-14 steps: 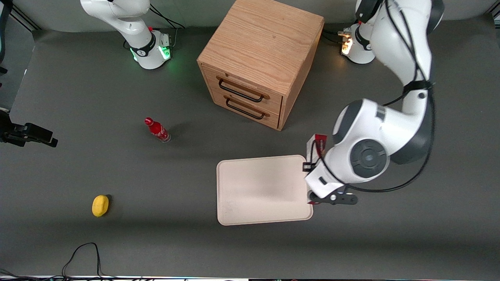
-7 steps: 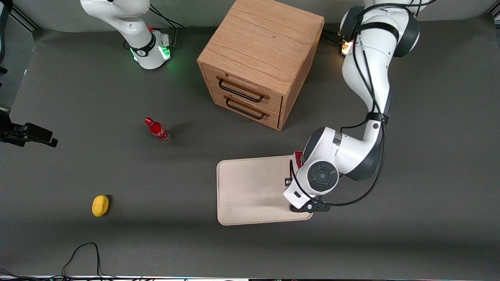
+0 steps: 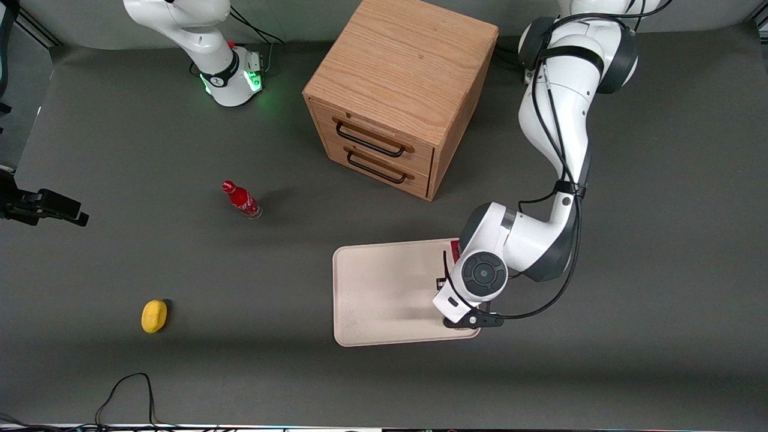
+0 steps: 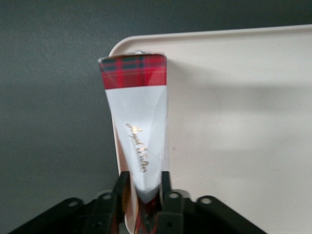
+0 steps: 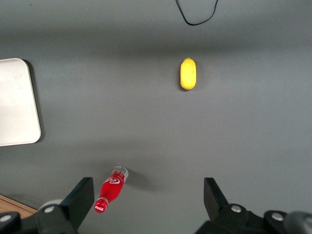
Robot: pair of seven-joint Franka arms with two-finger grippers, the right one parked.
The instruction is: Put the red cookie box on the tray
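Note:
The red cookie box (image 4: 139, 117), a slim carton with a white face and a red tartan end, is lengthwise in my left gripper (image 4: 144, 195), which is opening. It runs along the tray's (image 4: 243, 122) rim, with its tartan end at a rounded corner. Whether it touches the tray I cannot tell. From the front, the arm's wrist (image 3: 480, 273) hangs over the cream tray's (image 3: 384, 294) edge toward the working arm's end and covers the gripper. Only a red sliver of the box (image 3: 455, 248) shows there.
A wooden drawer cabinet (image 3: 396, 90) stands farther from the front camera than the tray. A small red bottle (image 3: 242, 200) and a yellow object (image 3: 154, 316) lie toward the parked arm's end. A black cable (image 3: 129, 390) loops near the table's front edge.
The left arm has carried the box from just outside the tray's edge to over that edge, and has dropped lower. Its grip on the box is loosening.

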